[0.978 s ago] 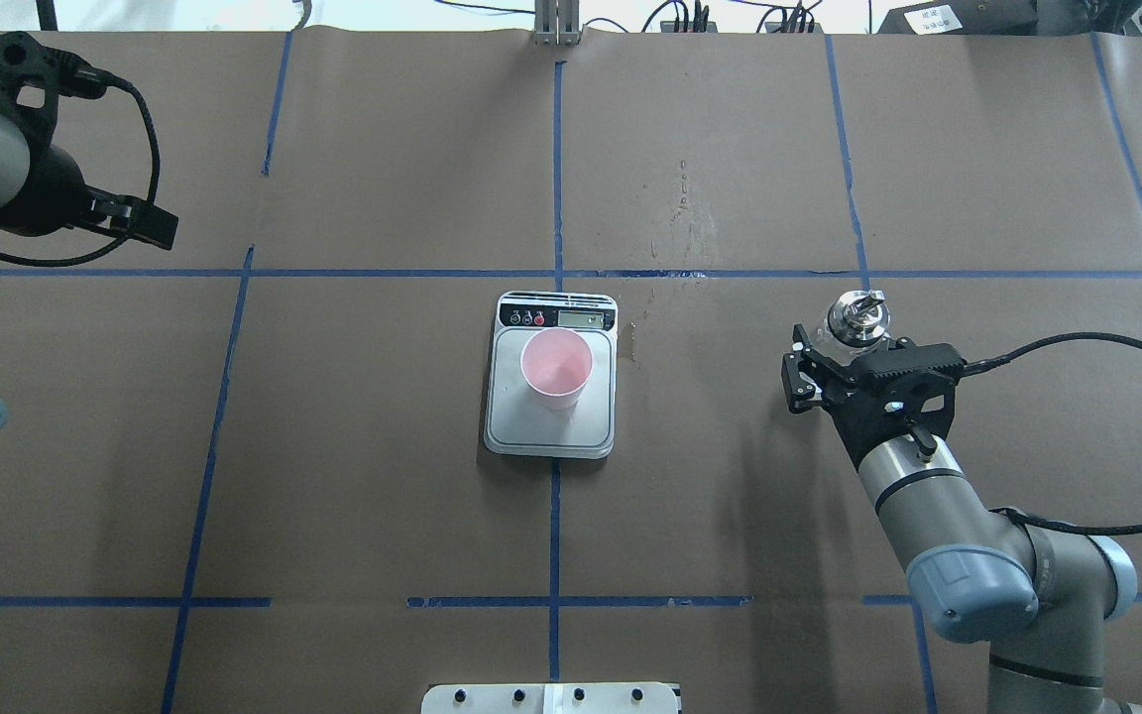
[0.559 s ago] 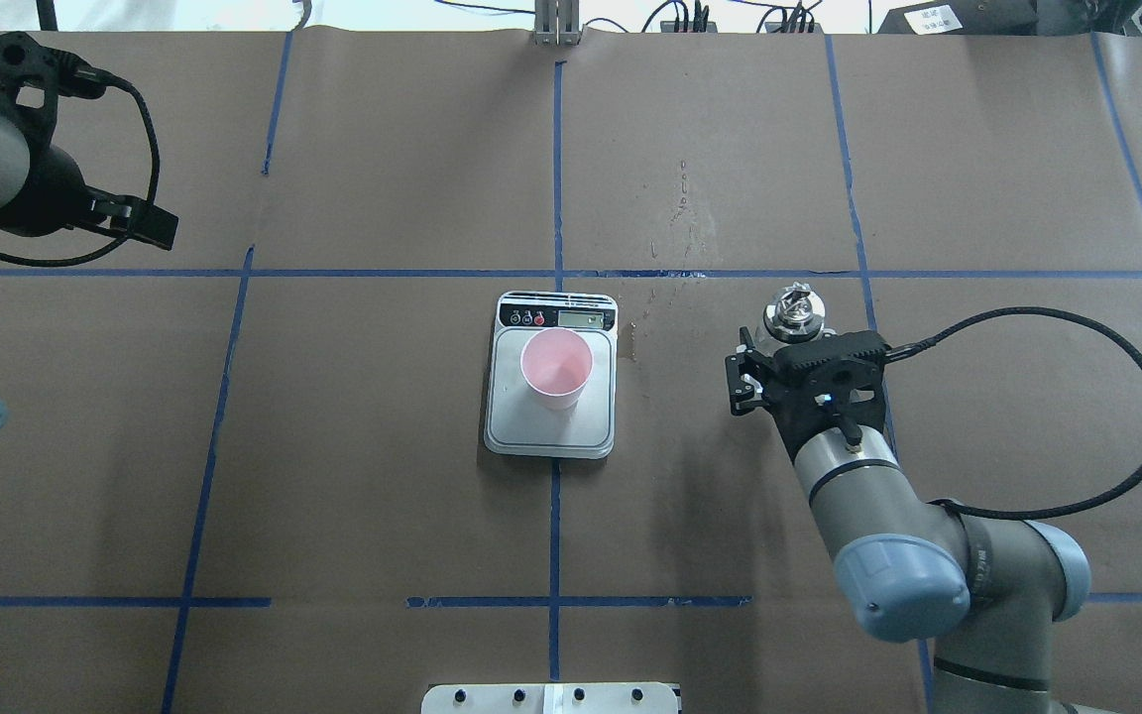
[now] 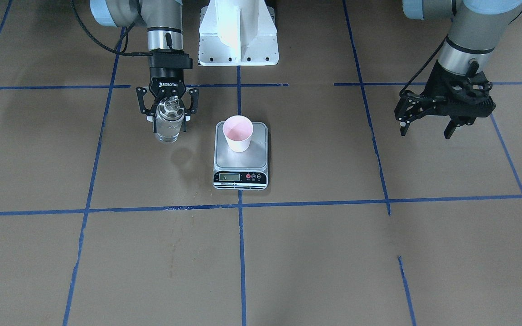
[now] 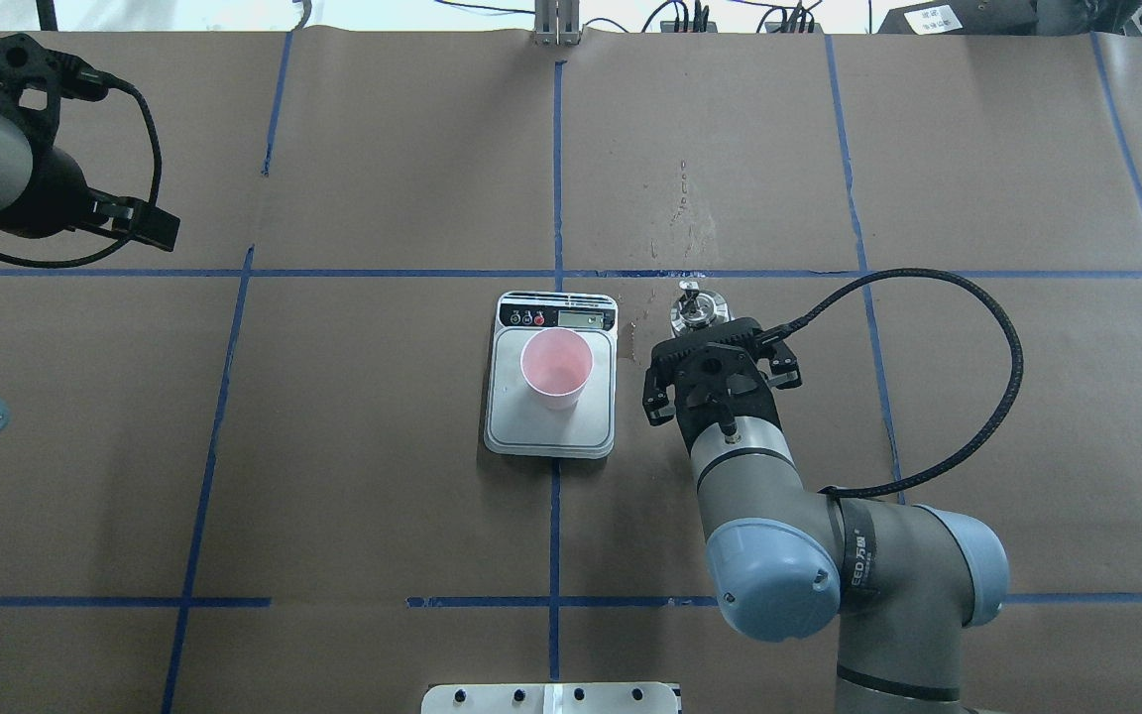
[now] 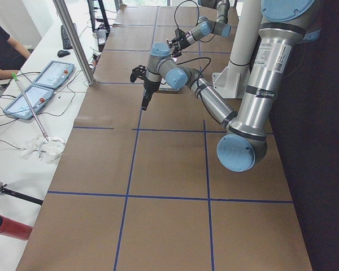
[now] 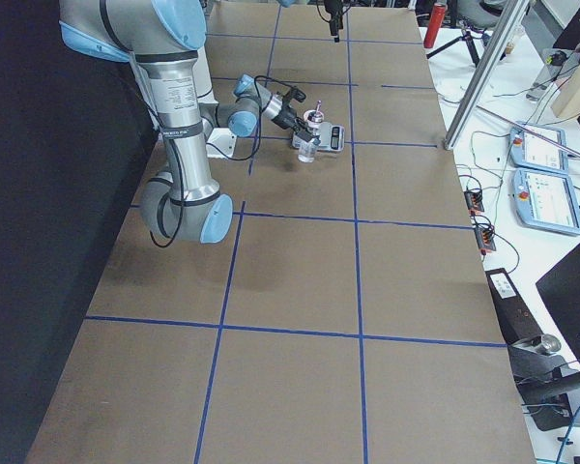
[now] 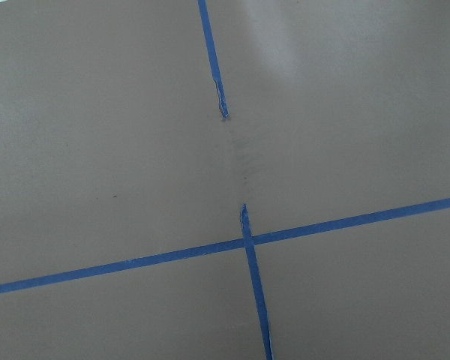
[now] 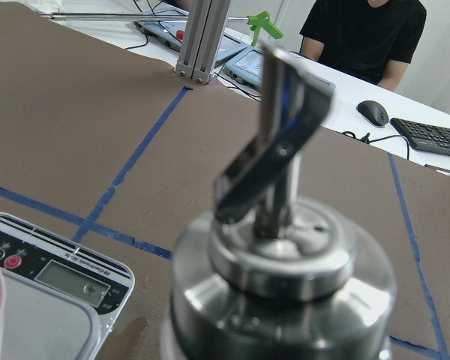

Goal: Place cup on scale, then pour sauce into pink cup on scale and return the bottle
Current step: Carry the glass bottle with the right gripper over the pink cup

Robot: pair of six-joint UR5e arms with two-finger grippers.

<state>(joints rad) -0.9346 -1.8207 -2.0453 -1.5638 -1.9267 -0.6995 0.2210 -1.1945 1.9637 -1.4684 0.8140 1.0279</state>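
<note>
Bench (image 4: 383,446): brown paper cover, blue tape grid (image 4: 554,516), faint wet streaks (image 4: 682,213) beyond the scale.
Scale (image 4: 531,426): mid-bench, cup (image 4: 556,369) upright on its platform.
Right tool (image 3: 169,118): clamped around the tilted bottle (image 3: 168,130), held off the bench just beside the scale.
Left tool (image 3: 426,129): fingers spread, empty, well apart.
Room: person in black (image 8: 364,34), keyboard (image 8: 435,136).

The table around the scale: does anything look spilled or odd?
Yes. A small wet-looking patch darkens the brown paper right beside the scale, and a trail of splash marks runs across the paper beyond it. The cup stands upright.
</note>
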